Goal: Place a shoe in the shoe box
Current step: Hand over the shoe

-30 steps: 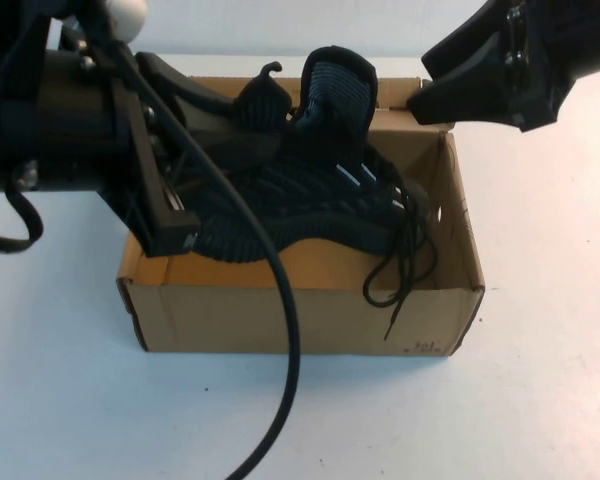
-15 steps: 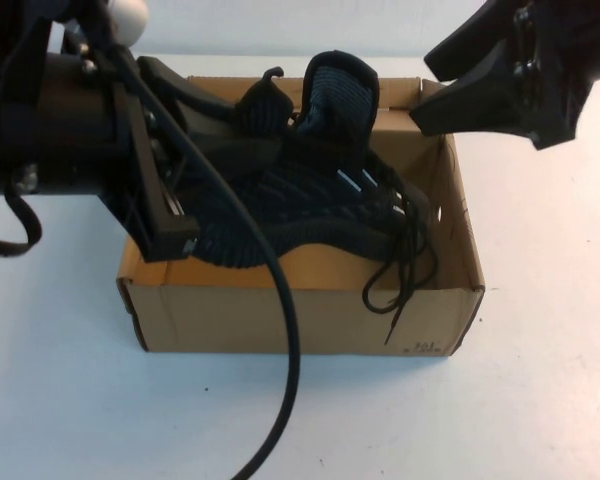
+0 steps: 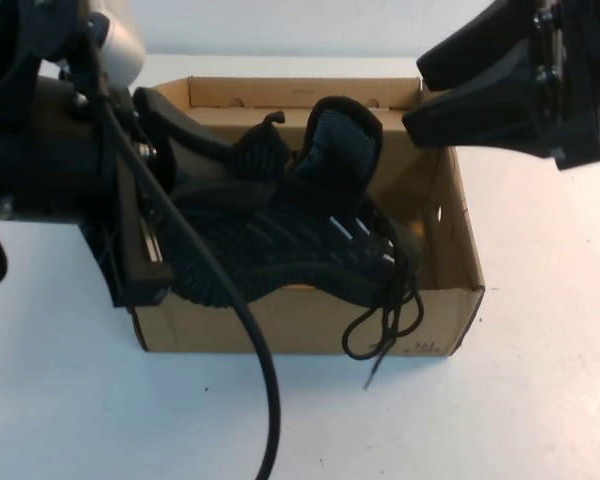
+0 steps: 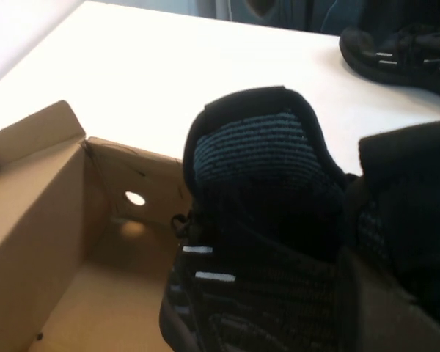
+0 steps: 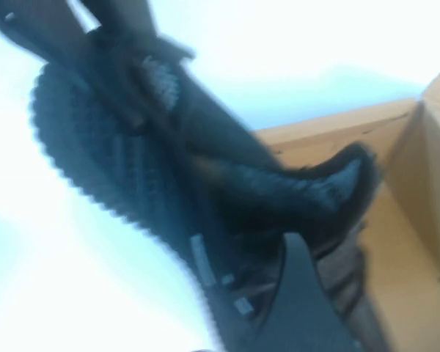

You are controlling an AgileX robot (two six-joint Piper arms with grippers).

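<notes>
The black knit shoe point(image 3: 300, 240) is tilted on its side over the open brown shoe box point(image 3: 462, 235). Its ridged sole faces the front wall and its laces point(image 3: 380, 330) hang outside over that wall. My left gripper point(image 3: 242, 150) is shut on the shoe's heel collar at the box's left end. In the left wrist view the shoe point(image 4: 257, 220) fills the frame above the box floor point(image 4: 95, 308). My right gripper point(image 3: 420, 92) hangs open above the box's far right corner, holding nothing. The right wrist view shows the shoe's sole point(image 5: 103, 154) and the box point(image 5: 396, 242).
A second black shoe point(image 4: 403, 51) lies on the white table beyond the box. The left arm's black cable point(image 3: 255, 360) drapes across the box's front wall and down onto the table.
The left gripper has carried the shoe toward the box's front, so the sole now covers the front wall and the laces hang outside. The right gripper rose and shifted over.
</notes>
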